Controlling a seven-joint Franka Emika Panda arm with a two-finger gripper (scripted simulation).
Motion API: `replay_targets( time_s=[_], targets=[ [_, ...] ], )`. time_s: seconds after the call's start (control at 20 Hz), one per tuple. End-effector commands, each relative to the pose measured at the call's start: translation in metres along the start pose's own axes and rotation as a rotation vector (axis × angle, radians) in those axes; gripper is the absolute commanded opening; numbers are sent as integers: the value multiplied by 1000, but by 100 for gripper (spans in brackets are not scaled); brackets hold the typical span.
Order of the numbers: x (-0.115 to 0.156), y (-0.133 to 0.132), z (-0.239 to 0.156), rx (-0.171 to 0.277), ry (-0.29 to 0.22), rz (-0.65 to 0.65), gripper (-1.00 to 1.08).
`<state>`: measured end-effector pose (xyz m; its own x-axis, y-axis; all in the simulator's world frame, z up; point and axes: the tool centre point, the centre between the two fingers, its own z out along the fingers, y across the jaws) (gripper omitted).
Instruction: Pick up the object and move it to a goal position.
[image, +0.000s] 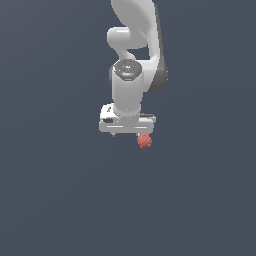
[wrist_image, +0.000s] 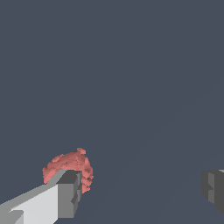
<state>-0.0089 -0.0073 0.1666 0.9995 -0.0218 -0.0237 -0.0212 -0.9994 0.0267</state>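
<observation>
The object (image: 144, 141) is a small red bumpy lump on the dark grey floor, just below the end of the white gripper hand on the exterior view's right. My gripper (image: 127, 134) points down over the floor with its fingers wide apart and nothing between them. In the wrist view the object (wrist_image: 65, 163) sits right behind one grey fingertip (wrist_image: 68, 194), partly hidden by it, not in the gap. The other fingertip (wrist_image: 213, 189) is far off at the picture's edge. My gripper (wrist_image: 140, 191) is open and empty.
The white arm (image: 131, 45) rises behind the hand toward the top of the exterior view. The floor (image: 60, 190) is plain dark grey with no other objects or marker in view.
</observation>
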Motion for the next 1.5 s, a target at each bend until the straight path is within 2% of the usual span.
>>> replay_targets(
  time_s=[0.0,0.45,0.8,1.1,1.45],
  targets=[
    [0,0,0,0,0,0,100],
    [-5,1,8,15,-35,17,100],
    [-7,-4,11,14,-30,-3,100],
    [-17,-25,27,14,-17,-81,100],
    [-41,-65,56,17,8,-231,100]
  ],
)
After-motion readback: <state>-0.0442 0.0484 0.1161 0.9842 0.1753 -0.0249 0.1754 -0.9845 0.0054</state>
